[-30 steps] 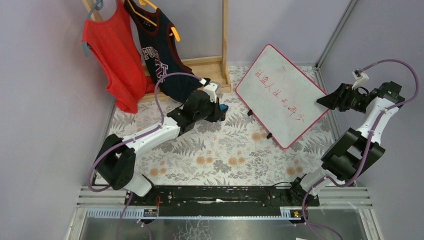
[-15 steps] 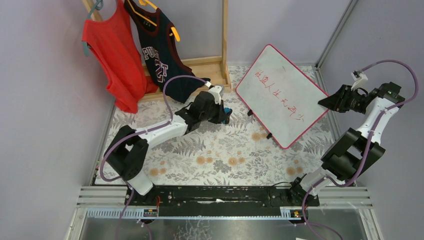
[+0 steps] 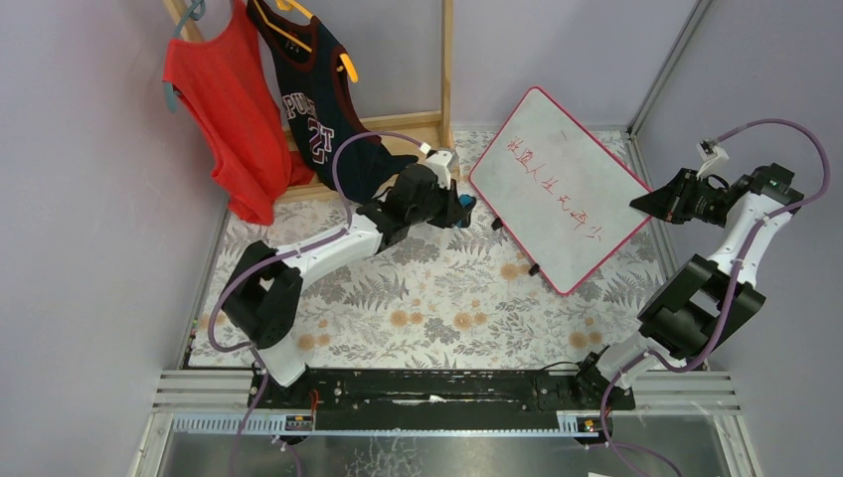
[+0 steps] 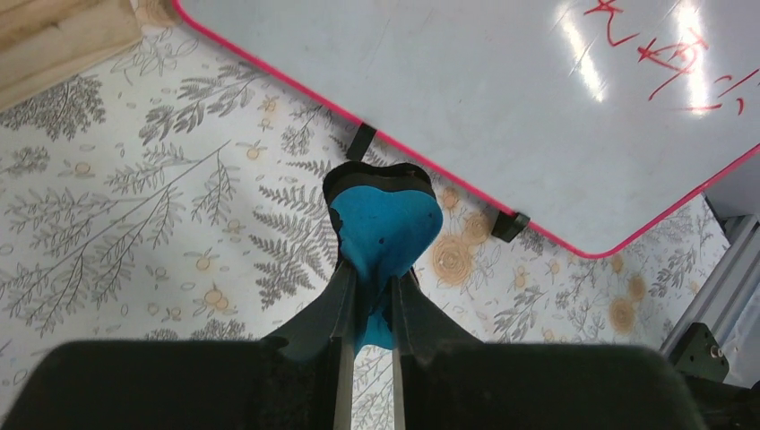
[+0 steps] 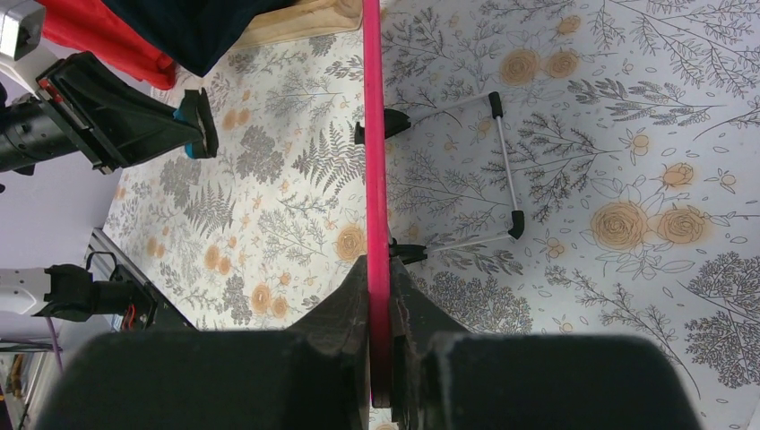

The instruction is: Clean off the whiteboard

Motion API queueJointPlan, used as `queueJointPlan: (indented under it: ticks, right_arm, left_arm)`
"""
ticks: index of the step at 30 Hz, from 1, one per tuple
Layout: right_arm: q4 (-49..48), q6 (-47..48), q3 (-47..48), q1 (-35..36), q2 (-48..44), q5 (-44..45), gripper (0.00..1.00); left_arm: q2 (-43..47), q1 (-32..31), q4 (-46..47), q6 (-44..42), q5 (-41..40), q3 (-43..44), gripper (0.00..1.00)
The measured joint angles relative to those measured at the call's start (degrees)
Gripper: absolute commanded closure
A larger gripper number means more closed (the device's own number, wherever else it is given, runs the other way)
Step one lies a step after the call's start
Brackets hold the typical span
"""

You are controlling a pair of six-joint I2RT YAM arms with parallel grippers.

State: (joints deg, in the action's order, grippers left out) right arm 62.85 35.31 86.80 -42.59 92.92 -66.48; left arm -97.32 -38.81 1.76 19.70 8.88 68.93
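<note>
Reading left to right: the red shirt (image 3: 214, 99) and navy jersey (image 3: 318, 109) hang on the wooden rack (image 3: 447, 79), and we don't need either. The left arm (image 3: 328, 248) has stretched out over the last second, swinging the left jaws toward the back and rightward across the floral counter (image 3: 437, 298). Those jaws are clenched on the blue eraser (image 4: 385, 219), which sticks out past the tips. The eraser now sits just short of the lower-left edge of the whiteboard (image 3: 572, 149), near one black foot (image 4: 361, 139), and as far as we can tell it isn't touching the board. The board is at the far right of the counter, propped tilted on its wire stand (image 5: 497, 152), same spot as a second ago. The red marks (image 3: 557, 189) are all intact. The right jaws are gripping the pink frame (image 5: 373, 134) at the board's right edge and have barely moved. Our take: the approach is nearly done and no wiping has started. Next we need to lift the eraser onto the sloped face and press it flat. The right-side hold should brace the board against that push, though the stand may skid if we push hard.
</note>
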Motion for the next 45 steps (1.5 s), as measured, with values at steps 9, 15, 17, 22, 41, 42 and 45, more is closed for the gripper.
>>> queueJointPlan:
  ticks: [9,15,17,22,41,42,45]
  right_arm:
    - [0.3,0.3,0.0,0.0,0.0,0.0,1.00]
    - [0.8,0.9,0.0,0.0,0.0,-0.1,1.00]
    - [1.2,1.2,0.0,0.0,0.0,-0.1,1.00]
    - [2.3,2.0,0.4,0.0,0.0,0.0,1.00]
    - [5.0,3.8,1.4,0.0,0.0,0.8,1.00]
    - [5.1,3.8,1.4,0.0,0.0,0.8,1.00]
    - [5.2,4.0,1.4,0.0,0.0,0.8,1.00]
  left_arm:
    - [-6.8,0.0,0.0,-0.7,1.7,8.9,1.00]
    - [-11.9,0.0,1.2,-3.3,3.2,15.5,1.00]
    - [-14.0,0.0,1.7,-5.0,4.1,18.3,1.00]
    - [-18.5,0.0,3.0,-9.4,8.3,23.9,1.00]
    - [-24.5,-15.8,5.1,-10.8,7.9,30.1,1.00]
    - [-24.7,-16.5,5.0,-10.7,7.6,30.2,1.00]
    - [-25.9,-18.4,5.1,-9.7,5.4,30.5,1.00]
